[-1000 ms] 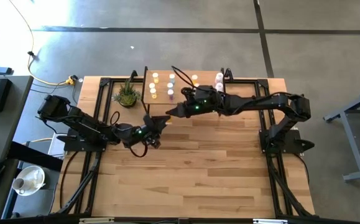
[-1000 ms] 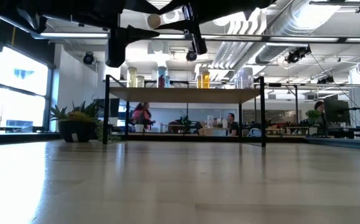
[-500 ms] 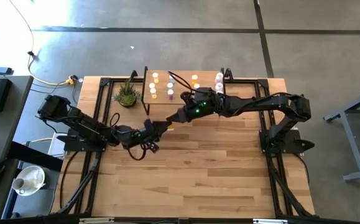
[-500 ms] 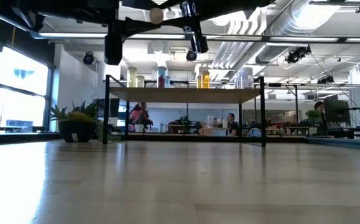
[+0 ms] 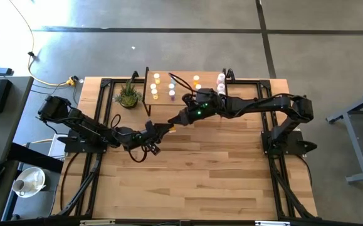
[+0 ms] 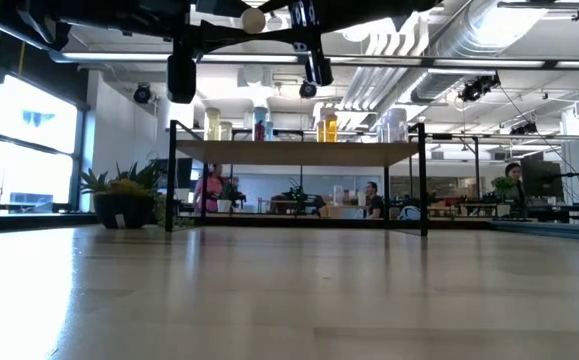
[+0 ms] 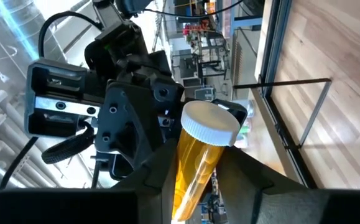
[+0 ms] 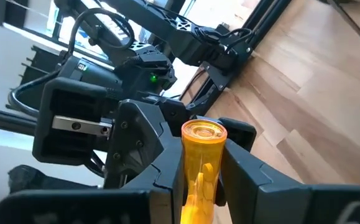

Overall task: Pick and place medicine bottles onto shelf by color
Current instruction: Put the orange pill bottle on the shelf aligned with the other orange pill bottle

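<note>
An orange medicine bottle (image 7: 195, 165) with a white cap (image 7: 209, 123) hangs in the air above the table's middle. My left gripper (image 5: 163, 129) and my right gripper (image 5: 174, 120) meet tip to tip there, both shut on it. In the low view its pale cap (image 6: 253, 19) shows at the top. The shelf (image 5: 184, 100) stands at the table's far edge on thin black legs. Yellow (image 5: 157, 78), pale blue (image 5: 172, 82), orange (image 5: 196, 80) and pinkish-white (image 5: 220, 79) bottles stand upright on it. My left gripper pinches the bottle's orange body (image 7: 187, 171) between its two fingers. The fingers come level from the table's left and lie across the bottle. The capped end sticks out sideways from the fingers toward the table's near edge. The bottle is clear of the table. My right gripper pinches the same bottle's body (image 8: 198, 177) between its two fingers, coming from the table's right and slanting a little down. The fingers lie across the bottle. Its flat orange bottom (image 8: 203, 132) sticks out sideways from the fingers toward the table's far edge.
A small green potted plant (image 5: 128, 95) stands left of the shelf at the far edge. The wooden tabletop (image 5: 206, 169) spreads bare toward the near edge. People show in the room beyond the table in the low view.
My left gripper has shut its fingers on the orange bottle that my right gripper holds in the air. Both arms have stayed where they were, and the bottle has stayed lifted clear.
</note>
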Controlling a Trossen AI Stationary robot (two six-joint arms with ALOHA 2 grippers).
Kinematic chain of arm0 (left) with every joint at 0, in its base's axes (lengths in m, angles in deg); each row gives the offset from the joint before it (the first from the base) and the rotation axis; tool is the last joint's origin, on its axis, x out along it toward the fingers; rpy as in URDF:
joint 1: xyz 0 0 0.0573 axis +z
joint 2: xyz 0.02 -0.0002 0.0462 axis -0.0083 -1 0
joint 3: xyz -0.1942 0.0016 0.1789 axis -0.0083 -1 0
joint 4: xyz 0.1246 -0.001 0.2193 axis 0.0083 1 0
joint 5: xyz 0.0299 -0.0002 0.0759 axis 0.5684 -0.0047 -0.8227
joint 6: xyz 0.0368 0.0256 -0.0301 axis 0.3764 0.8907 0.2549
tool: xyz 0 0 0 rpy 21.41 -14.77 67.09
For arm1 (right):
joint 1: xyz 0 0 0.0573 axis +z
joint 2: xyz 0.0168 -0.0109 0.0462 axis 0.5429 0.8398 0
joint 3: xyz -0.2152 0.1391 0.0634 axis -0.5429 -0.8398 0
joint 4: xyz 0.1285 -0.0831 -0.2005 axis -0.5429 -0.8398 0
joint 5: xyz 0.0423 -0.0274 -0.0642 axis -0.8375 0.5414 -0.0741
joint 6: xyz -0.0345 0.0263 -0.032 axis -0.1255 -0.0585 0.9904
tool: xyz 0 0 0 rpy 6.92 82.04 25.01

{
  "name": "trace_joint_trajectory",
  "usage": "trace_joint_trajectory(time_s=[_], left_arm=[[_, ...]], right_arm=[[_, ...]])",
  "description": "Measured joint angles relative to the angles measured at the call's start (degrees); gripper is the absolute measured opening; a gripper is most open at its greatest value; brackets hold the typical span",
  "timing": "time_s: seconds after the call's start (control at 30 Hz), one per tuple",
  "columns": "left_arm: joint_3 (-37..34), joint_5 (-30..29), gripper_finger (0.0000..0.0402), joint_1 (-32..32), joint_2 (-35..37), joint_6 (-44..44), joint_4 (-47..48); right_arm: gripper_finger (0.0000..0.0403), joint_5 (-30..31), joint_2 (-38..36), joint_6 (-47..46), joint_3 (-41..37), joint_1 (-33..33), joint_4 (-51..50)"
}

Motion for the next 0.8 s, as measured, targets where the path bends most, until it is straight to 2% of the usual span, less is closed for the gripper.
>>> trace_joint_trajectory(time_s=[0.1, 0.2, 0.5, 0.63, 0.8], left_arm=[[0.0, -0.15, 0.0087, -0.31, 0.0, -0.14, 0.0], [0.0, -0.17, 0.0087, -0.37, 0.0, -0.25, -0.03], [0.02, -2.34, 0.0086, -0.37, 0.02, -8.62, 0.1], [0.02, -5.5, 0.0086, -0.37, 0.02, -16.22, 0.09], [0.02, -8.11, 0.0086, -0.23, 0.02, -31.26, 0.06]], right_arm=[[0.0072, 0.46, 0.0, 1.79, 0.0, 0.0, 0.18], [0.0089, 0.44, 0.02, 3.36, 0.0, -0.34, 0.18], [0.0192, -2.18, -1.96, 12.52, -0.04, -3.01, 0.23], [0.0213, -3.15, -4.42, 18.23, -0.04, -4.66, -0.22], [0.0216, -2.99, -7.62, 34.97, -0.02, -4.98, -1.32]])
